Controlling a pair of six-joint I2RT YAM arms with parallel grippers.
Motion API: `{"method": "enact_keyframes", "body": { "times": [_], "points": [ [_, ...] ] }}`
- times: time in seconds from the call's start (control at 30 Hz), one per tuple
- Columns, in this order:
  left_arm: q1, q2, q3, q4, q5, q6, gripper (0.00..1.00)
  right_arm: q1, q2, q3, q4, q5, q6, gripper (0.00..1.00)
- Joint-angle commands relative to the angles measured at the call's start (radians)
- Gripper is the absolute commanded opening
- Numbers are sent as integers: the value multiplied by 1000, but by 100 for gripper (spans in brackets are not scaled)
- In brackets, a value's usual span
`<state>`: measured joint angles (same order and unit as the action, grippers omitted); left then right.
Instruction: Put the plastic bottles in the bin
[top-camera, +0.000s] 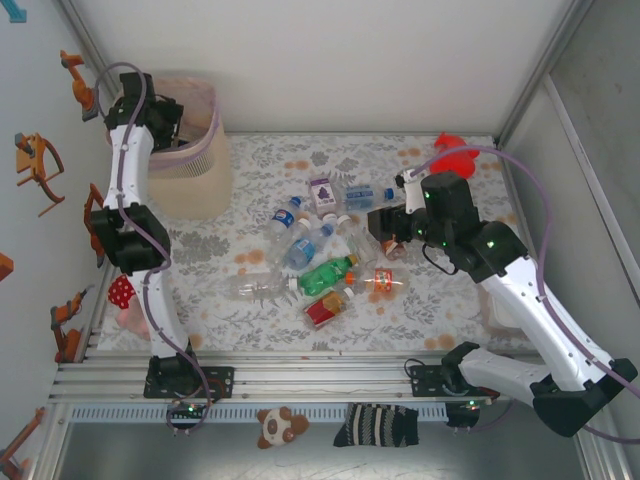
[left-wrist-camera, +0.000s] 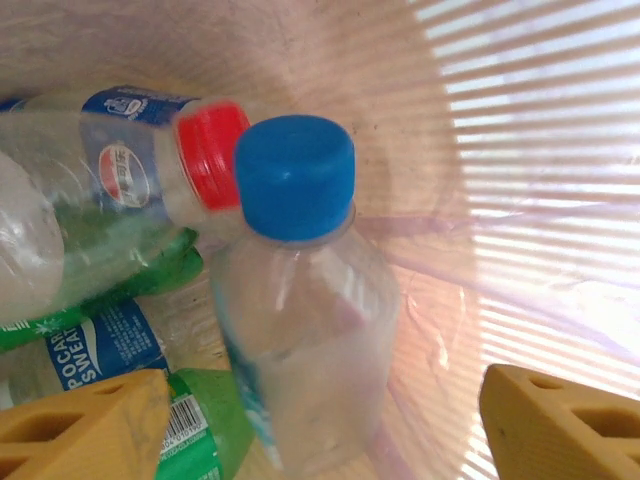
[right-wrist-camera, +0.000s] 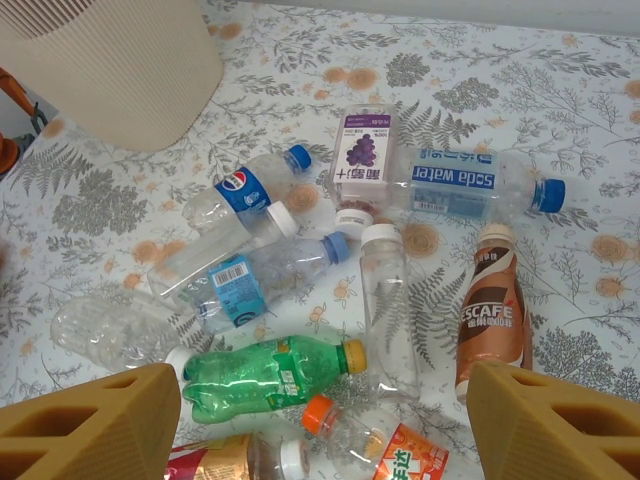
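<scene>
The step in hand looks like the drop into the bin, which stands at the upper left of the overhead view. In the left wrist view the left gripper has its jaws apart, one finger in each lower corner of the frame. The blue-capped clear bottle between them touches neither and rests among the bottles already inside, beside a red-capped bottle at the upper left. To finish well, I judge the jaws should be held wide and the arm lifted straight up, so that no finger catches the pinkish bag and drags it. The right gripper hangs with its jaws apart and empty over the pile at the middle of the table. The brown-labelled bottle, at the right edge of the pile with bare cloth beside it, seems the easiest next pick, taken across its body.
</scene>
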<state>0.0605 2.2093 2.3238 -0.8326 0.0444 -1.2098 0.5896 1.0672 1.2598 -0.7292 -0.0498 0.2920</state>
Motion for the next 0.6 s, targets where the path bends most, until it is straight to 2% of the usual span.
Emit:
{"method": "enact_keyframes", "body": {
  "times": [0.0, 0.27, 0.47, 0.57],
  "points": [
    [8, -73, 30, -22, 15, 18, 84, -7, -17, 10, -2, 21, 7, 75],
    [-1, -202, -62, 84, 108, 167, 86, -7, -32, 1, -2, 18, 7, 75],
    [-27, -317, -139, 119, 136, 295, 86, -7, -33, 1, 1, 22, -2, 75],
    [-32, -390, -235, 185, 219, 335, 84, -7, -31, -3, 1, 24, -8, 75]
  ]
}}
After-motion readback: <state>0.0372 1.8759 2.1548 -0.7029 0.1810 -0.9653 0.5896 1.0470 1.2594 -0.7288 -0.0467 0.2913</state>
